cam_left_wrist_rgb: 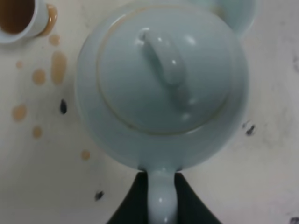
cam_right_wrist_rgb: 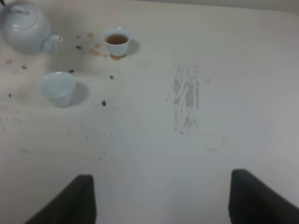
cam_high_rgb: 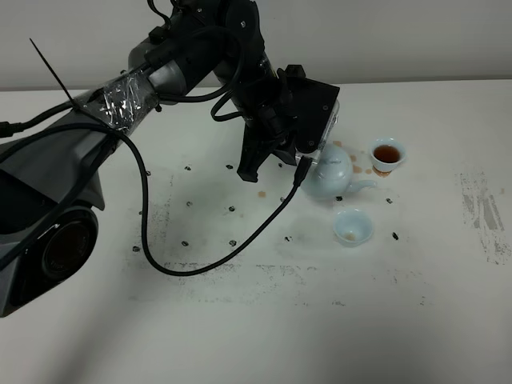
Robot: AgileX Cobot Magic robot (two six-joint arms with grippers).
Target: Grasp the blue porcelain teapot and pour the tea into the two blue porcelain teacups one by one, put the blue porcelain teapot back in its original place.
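Nearest, over bare bench and well apart from the crockery, right fingers spread wide, holding nothing. Farther in, an empty teacup, upright. Just beyond it, the blue porcelain teapot, standing on the bench, lid on, spout toward the right, with left fingers closed on either side of its loop handle. Farthest and to the right, the second teacup, holding brown tea, with brown drops between it and the teapot.

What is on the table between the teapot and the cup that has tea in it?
Spilled tea drops and a small black mark on the bare table; clearest in the left wrist view.
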